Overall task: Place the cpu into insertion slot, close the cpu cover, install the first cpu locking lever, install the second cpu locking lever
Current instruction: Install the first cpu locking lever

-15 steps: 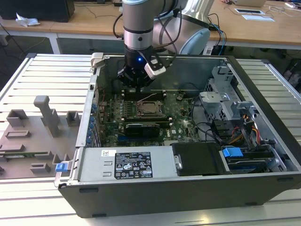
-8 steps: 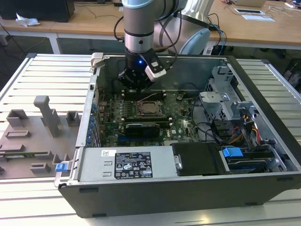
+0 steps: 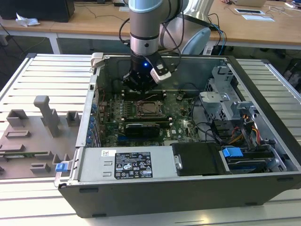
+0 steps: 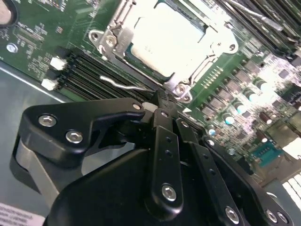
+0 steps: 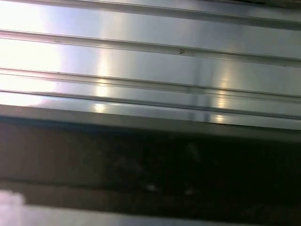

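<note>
In the exterior view the gripper [image 3: 139, 87] hangs low inside the open computer case [image 3: 263, 94], just beside the far edge of the insertion slot [image 3: 150, 108] on the green motherboard [image 3: 178, 117]. In the second wrist view the cpu [image 4: 162, 40] lies seated in the slot under the closed cpu cover [image 4: 123, 40] (its silvery frame rings the chip), and the black fingers [image 4: 162, 136] are drawn together, their tips at a thin wire lever [image 4: 124, 84] beside the socket; whether they grip it I cannot tell. The first wrist view shows 1 ribbed metal surface [image 5: 141, 61] above a dark band.

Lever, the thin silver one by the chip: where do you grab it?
Probably pinch the lever by its curved free end, from above. That tip sticks out over the black memory slots, while the other end meets the socket frame.
</note>
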Available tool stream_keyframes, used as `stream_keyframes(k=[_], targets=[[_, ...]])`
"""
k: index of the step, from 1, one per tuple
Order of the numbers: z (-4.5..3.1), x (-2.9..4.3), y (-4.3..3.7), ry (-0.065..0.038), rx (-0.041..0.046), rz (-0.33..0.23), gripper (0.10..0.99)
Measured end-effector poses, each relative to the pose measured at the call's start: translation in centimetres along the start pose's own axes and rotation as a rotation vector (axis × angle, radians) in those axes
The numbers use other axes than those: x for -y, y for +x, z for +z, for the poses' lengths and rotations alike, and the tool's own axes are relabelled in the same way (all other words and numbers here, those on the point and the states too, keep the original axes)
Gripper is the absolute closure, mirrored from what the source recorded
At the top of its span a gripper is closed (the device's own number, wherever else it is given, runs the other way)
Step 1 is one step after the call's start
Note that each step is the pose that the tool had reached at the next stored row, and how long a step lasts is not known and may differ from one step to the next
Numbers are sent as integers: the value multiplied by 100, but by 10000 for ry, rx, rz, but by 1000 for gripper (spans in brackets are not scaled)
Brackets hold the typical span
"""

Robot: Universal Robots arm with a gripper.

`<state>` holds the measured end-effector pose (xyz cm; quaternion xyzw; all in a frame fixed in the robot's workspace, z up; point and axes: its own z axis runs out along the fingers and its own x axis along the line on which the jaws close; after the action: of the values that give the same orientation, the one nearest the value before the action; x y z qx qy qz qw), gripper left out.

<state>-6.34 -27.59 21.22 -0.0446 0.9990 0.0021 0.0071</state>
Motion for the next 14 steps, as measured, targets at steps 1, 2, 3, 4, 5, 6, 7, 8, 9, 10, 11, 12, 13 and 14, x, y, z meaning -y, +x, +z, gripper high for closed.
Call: stream_keyframes(k=[1, 2, 3, 4, 5, 6, 7, 8, 9, 10, 11, 12, 13, 14], targets=[[10, 1, -28, -1, -3, 2, 980], [17, 2, -54, 0, -8, 3, 980], [25, 4, -79, -1, -11, 6, 980], [42, 7, -131, -1, -20, 8, 980], [46, 9, -148, -1, -22, 6, 980], [51, 10, -164, -2, -23, 8, 980], [56, 12, -188, -2, -27, 8, 980], [62, 14, -212, -2, -30, 9, 980], [70, 17, -239, -3, -34, 7, 980], [74, 18, -256, -3, -37, 8, 980], [81, 20, -277, -4, -40, 9, 980], [89, 23, -293, 2, -49, 10, 980], [93, 23, -299, 3, -50, 10, 980], [97, 23, -303, 1, -49, 9, 980]])
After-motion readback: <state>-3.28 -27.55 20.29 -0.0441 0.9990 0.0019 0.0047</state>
